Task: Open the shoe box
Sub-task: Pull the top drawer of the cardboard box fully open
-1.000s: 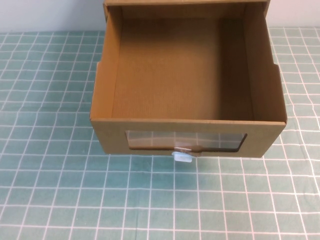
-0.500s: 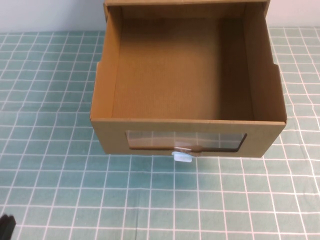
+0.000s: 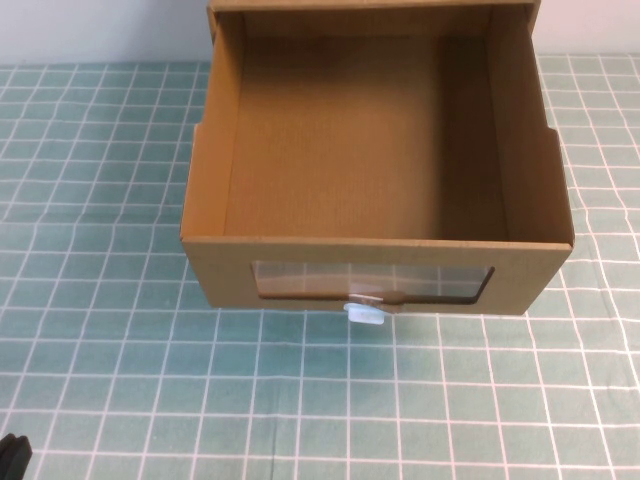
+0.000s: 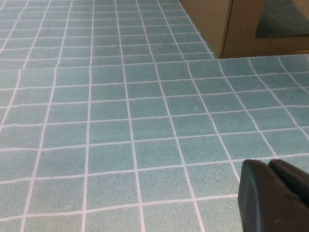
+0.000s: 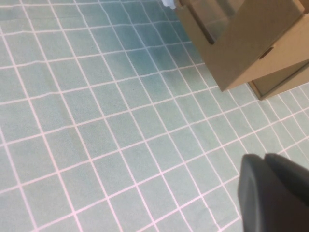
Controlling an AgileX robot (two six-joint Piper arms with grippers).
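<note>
Shoe box (image 3: pixel 300 252) open and empty mid-worktop (image 3: pixel 120 380); left gripper (image 4: pixel 269 165) just edged into the near-left corner, right gripper (image 5: pixel 265 157) parked front-right (both jaws closed, empty), looks done.

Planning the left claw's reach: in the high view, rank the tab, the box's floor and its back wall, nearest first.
1. Tab, low at the front of the box.
2. Floor, inside, mid-table.
3. Back wall, far side.
The left claw is at the near left corner; the right claw hangs over the mat, outside that view.
</note>
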